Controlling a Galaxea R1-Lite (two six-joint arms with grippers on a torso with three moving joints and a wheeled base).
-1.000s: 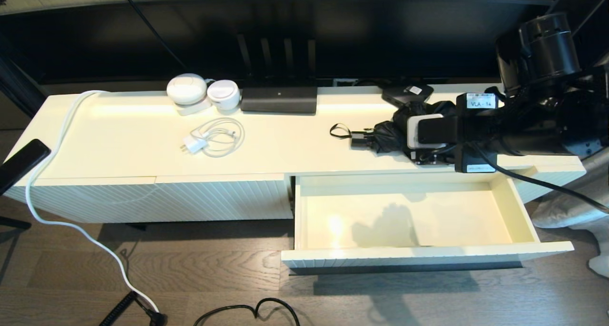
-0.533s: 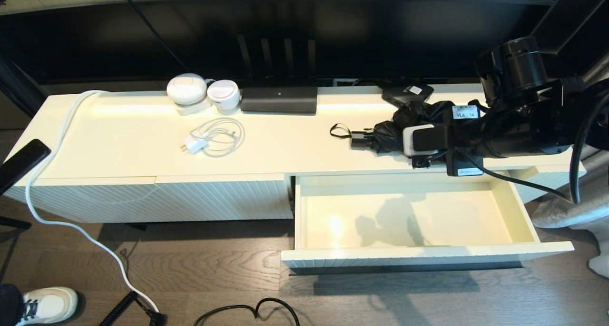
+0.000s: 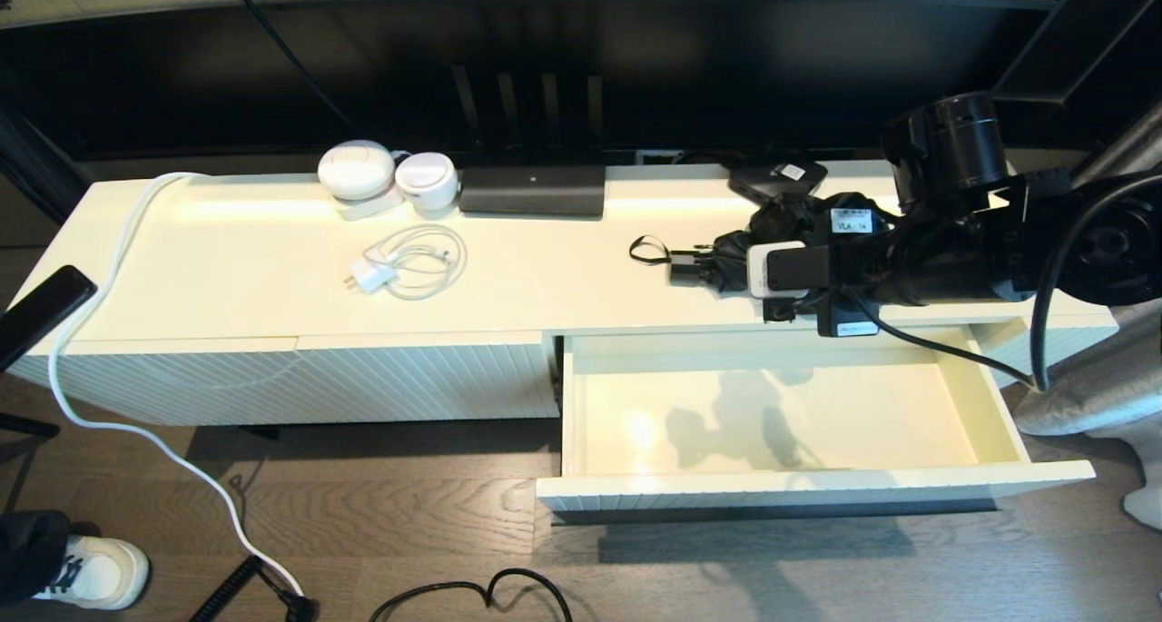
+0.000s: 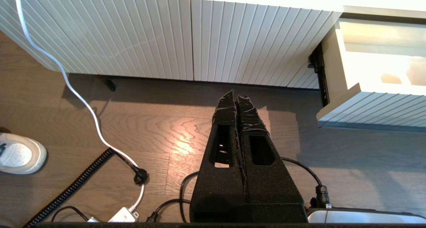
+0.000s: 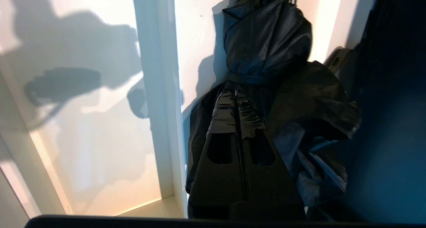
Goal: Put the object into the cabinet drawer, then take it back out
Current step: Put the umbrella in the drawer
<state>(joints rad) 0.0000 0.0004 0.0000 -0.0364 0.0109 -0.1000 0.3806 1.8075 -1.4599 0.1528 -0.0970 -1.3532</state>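
I am in a home living room. Before me runs a long, low cream cabinet [image 3: 272, 241] with ribbed fronts, a dark screen base and black router [image 3: 532, 189] at its back. 2 white round gadgets [image 3: 356, 170] and a charger with coiled cable [image 3: 404, 263] lie on top. Wood-plank floor [image 3: 408, 522], trailing cords, someone's white sneaker [image 3: 95, 572].

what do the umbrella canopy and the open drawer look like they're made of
Umbrella canopy: thin black woven fabric, probably nylon or polyester, judging by its soft folds and faint sheen. Cabinet drawer: likely painted or laminated board, smooth cream inside showing glare and shadows, with a ribbed front.
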